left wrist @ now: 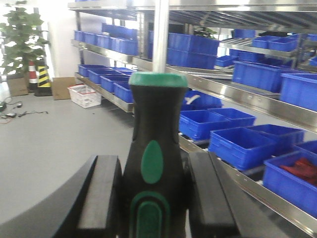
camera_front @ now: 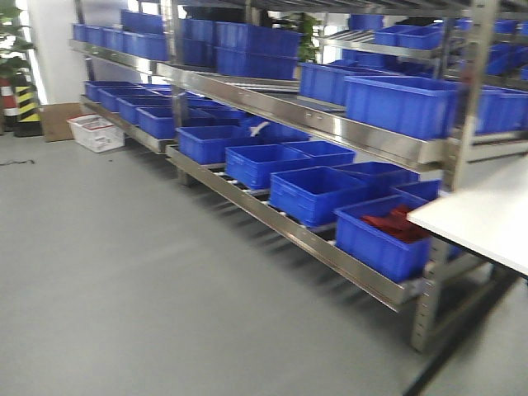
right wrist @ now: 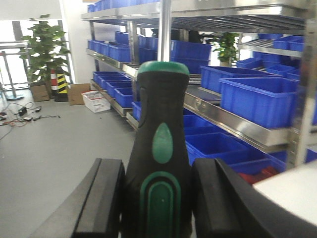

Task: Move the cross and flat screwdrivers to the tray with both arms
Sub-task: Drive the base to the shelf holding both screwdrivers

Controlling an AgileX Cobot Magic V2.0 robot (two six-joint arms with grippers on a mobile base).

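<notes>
Black-and-green-handled, steel-shafted screwdriver upright in left claw: both black fingers pressed to handle sides, shaft running up out of frame. Twin screwdriver clamped likewise in right claw. Tips unseen; cross versus flat cannot be told. Grey metal tray in no view. Corner of white tabletop beside steel rack of blue plastic bins. Judged step: carry, both tools apparently held clear of tabletop. Next: bring claws over tray, lower, release.
</notes>
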